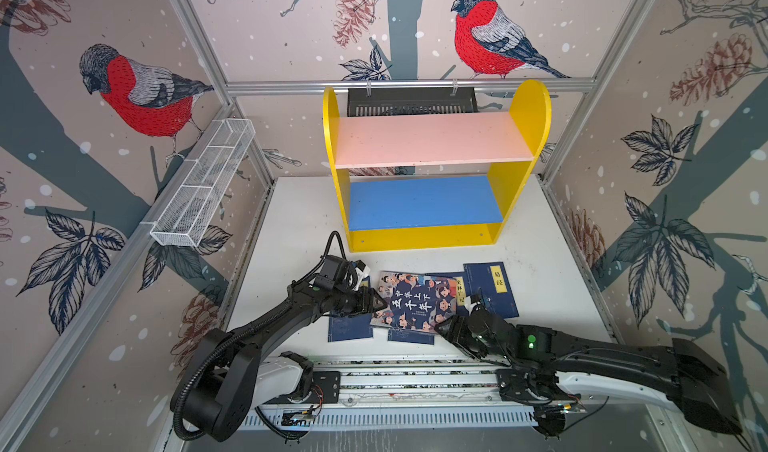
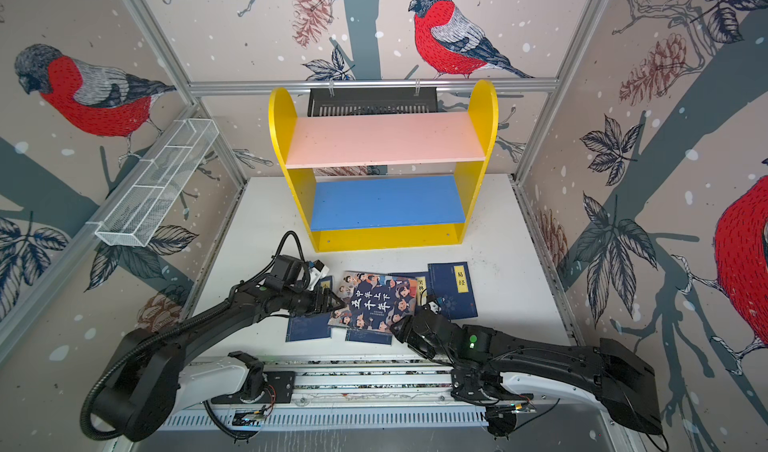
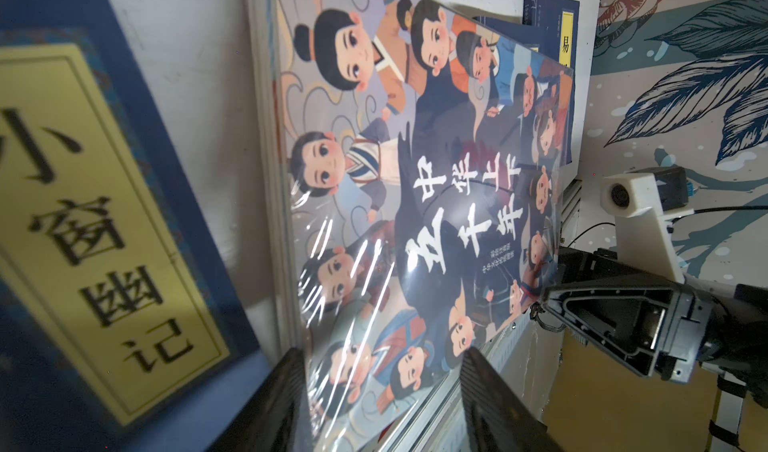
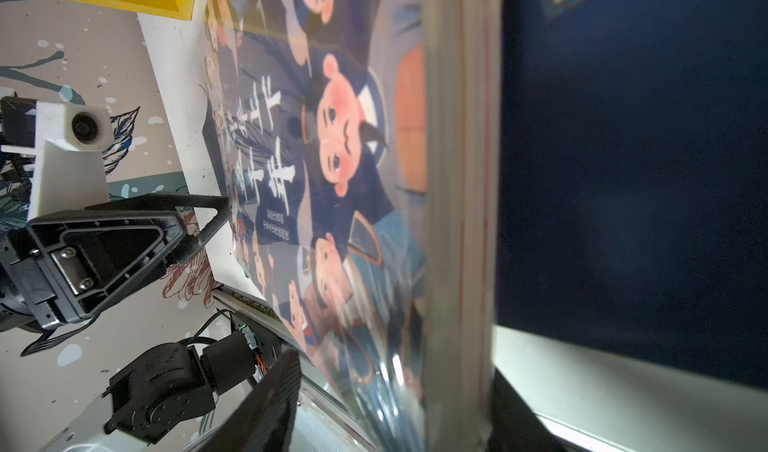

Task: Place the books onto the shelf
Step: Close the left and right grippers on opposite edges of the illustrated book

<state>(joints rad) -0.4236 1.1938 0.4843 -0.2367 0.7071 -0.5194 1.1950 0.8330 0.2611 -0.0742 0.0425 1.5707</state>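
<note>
1. While handling the cartoon book (image 1: 415, 302), treat it as the heaviest and stiffest piece of the lot: thick page block, flat firm-looking cover.
2. Lies cover-up on the table (image 1: 299, 221), near the front of the shelf (image 1: 519, 171), resting partly on several of the navy books (image 1: 492, 290) spread around it.
3. Expect a slippery surface: shows glossy film wrap, wrinkled and full of glare, in both wrist views.
4. Left gripper (image 1: 376, 300): sits at the book's left edge, jaws part-way apart, with one of the fingers (image 3: 278, 404) on each side of the book. Cannot tell whether already pressing.
5. Right gripper (image 1: 442, 325): sits at the near right corner, jaws likewise part-way apart and astride the page edge. Cannot tell here either whether the grip is made.
6. Best taken at two opposite edges, as now lined up. Reach well past the edge so the pads bear on the full page block, not on loose film alone. Squeeze firmly and keep it level, since a one-sided hold probably lets it swing or slide out.
7. Pink board (image 1: 432, 138) and blue board (image 1: 424, 202): both bare.
8. Navy books: judged light and bendy, flat against the table, awkward to get under. Probably easiest picked at an overhanging or overlapped edge.
</note>
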